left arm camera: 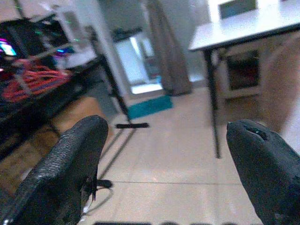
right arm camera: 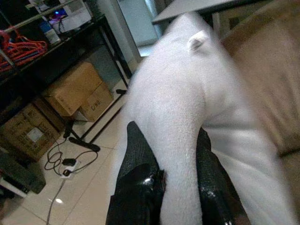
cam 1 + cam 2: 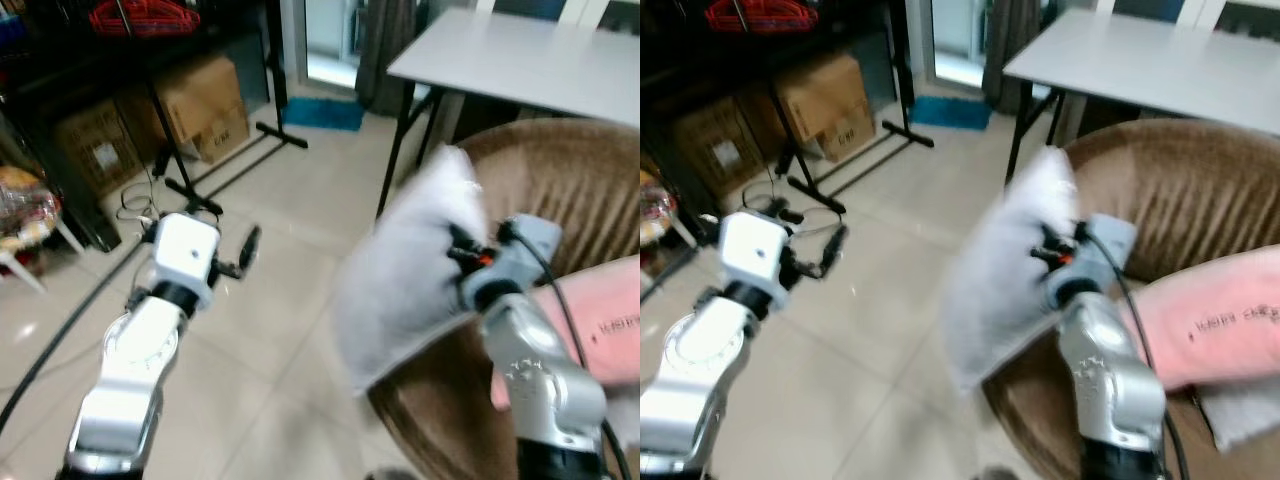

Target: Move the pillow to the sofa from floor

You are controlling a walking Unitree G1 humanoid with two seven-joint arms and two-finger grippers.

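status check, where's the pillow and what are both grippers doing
Right gripper shut on white pillow, held off the floor at the brown sofa's edge. Left gripper open, over bare floor. Pink cushion already on seat.

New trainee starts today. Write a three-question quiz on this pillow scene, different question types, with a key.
1. True or false: the right hand is shut on the white pillow.
2. The pillow is: A) on the floor, B) held up beside the brown sofa, C) on the grey table.
3. Fill in: the left hand is ____ and holds nothing.

Key: 1 true; 2 B; 3 open.
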